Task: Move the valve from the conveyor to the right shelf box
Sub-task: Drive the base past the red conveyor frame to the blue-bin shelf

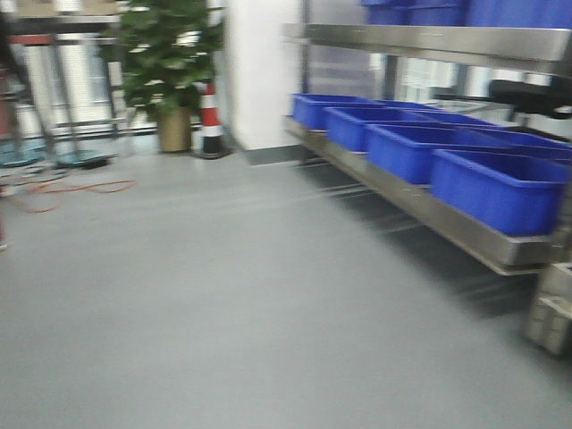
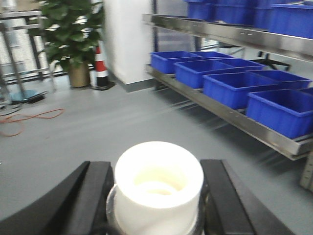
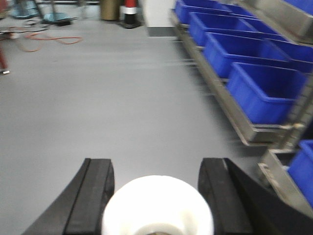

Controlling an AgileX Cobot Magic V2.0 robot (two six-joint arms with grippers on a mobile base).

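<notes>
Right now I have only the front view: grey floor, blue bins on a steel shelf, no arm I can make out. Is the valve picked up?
Observer: Yes. The left wrist view shows the valve, white end toward the camera, clamped between the black fingers of the left pincer.
Operator: Is the right arm idle?
Observer: No. The right pincer holds a white cylinder between its fingers too.
Operator: Anything below that shelf?
Observer: The right wrist view shows another blue bin on a lower tray at its near end.

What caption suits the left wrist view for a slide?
Left gripper holding a white-ended valve, facing a steel shelf of blue boxes.
</notes>
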